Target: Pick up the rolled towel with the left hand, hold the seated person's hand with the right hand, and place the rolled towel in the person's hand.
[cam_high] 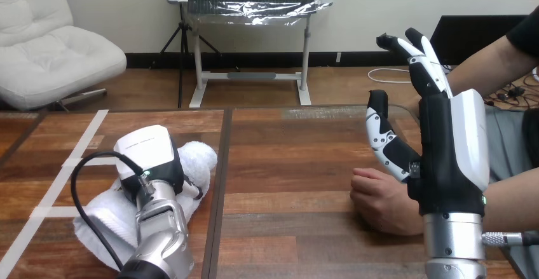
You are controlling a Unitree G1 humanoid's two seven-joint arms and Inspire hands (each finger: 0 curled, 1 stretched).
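Observation:
A white rolled towel (194, 158) lies on the wooden table (286, 152) at the left. My left hand (147, 155) rests on top of it, back up, covering its middle; its fingers are hidden under the white shell. My right hand (438, 133) stands raised at the right, fingers straight and pointing up, thumb spread out to the left. The person's hand (381, 199) lies as a loose fist on the table just left of and behind my right hand's wrist, apart from its fingers. The person's other forearm (489, 63) reaches in at the upper right.
Strips of pale tape (82, 142) run across the table at the left. A seam (219, 183) splits the tabletop just right of the towel. The person sits at the right edge, close to my right arm.

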